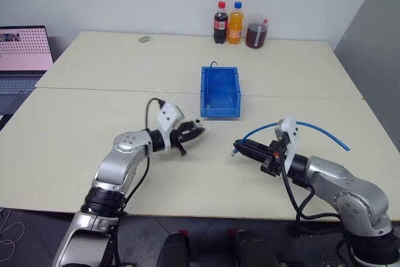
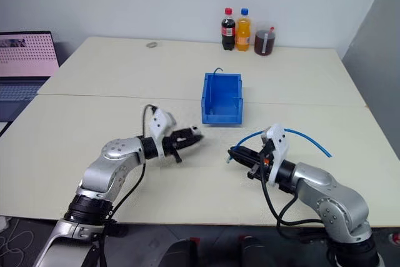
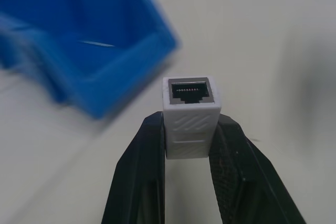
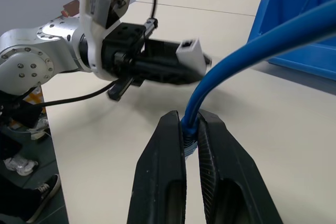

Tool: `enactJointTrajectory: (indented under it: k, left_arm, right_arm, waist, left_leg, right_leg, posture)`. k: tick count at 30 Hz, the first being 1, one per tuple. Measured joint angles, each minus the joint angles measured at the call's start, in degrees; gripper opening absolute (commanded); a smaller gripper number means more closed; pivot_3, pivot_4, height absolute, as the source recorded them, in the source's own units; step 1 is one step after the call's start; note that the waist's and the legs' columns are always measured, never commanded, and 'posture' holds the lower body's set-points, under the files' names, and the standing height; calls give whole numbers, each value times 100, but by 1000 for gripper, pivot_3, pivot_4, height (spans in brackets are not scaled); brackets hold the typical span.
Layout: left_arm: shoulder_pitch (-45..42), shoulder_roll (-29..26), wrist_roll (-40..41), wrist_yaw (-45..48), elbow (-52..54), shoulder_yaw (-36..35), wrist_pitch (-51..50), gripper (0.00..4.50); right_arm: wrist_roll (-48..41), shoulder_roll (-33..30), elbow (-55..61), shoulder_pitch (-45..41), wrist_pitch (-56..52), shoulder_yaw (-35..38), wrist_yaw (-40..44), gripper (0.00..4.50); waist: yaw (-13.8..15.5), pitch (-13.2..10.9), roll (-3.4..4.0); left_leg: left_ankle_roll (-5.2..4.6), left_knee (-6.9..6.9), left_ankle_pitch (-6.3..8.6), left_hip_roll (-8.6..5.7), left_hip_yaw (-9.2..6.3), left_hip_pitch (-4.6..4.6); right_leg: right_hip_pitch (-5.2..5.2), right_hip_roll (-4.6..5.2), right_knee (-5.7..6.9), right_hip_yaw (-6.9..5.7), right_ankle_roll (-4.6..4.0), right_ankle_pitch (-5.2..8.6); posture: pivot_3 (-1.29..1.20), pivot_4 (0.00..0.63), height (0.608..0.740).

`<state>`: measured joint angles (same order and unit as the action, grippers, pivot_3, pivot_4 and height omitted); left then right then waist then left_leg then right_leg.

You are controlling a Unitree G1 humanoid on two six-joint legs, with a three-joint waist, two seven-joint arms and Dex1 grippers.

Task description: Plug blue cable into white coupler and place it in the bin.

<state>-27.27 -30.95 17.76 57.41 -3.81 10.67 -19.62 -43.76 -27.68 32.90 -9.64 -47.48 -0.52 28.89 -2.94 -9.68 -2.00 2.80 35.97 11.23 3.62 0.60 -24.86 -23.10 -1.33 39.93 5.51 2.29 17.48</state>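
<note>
My left gripper (image 1: 195,132) clamps the small white plastic coupler (image 3: 190,114); my right gripper (image 1: 240,148) pinches the thin light-blue cable (image 1: 312,127) near its plug. Between them lies bare cream counter (image 1: 94,98). The bright-blue rectangular plastic bin (image 1: 220,92) sits just beyond, three bottles (image 1: 235,24) farther back.

The left arm is reaching in from the near left, its forearm angling rightward, and the left gripper (image 1: 195,133) is pinching the small white plastic coupler block (image 3: 190,119) between its two black fingers (image 3: 139,182). The right arm is bending in from the near right, pointing leftward, and the right gripper (image 1: 240,148) is clamping the thin light-blue cable (image 4: 220,72) near its end. The two grippers are facing each other, apart.
</note>
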Motion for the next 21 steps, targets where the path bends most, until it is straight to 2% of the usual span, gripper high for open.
enactJointTrajectory:
  k: [5, 9, 21]
  left_arm:
    - [-377, -290, -229, 1321, -352, 592, 429, 809]
    - [-446, -256, -536, 1852, -886, 966, 893, 809]
    - [-749, 188, -1029, 2073, -1903, 1099, 1899, 809]
  right_arm:
    - [246, -177, 48, -9, 178, -75, 103, 54]
    - [671, -283, 55, -93, 489, -421, 270, 54]
    - [1934, 214, -1021, -808, 1608, -1635, 768, 54]
  waist:
    - [-19, 0, 0]
    - [-21, 0, 0]
    - [19, 0, 0]
  left_leg:
    - [-1, 1, 0, -1, 3, -1]
    - [-2, 1, 1, -1, 3, -3]
    - [-2, 8, 1, -2, 1, -4]
  right_leg:
    - [0, 0, -2, 4, -1, 2]
    - [-2, 0, -4, 3, -3, 4]
    - [1, 0, -1, 0, -4, 3]
  posture:
    - [0, 150, 740]
    - [0, 150, 740]
    - [0, 150, 740]
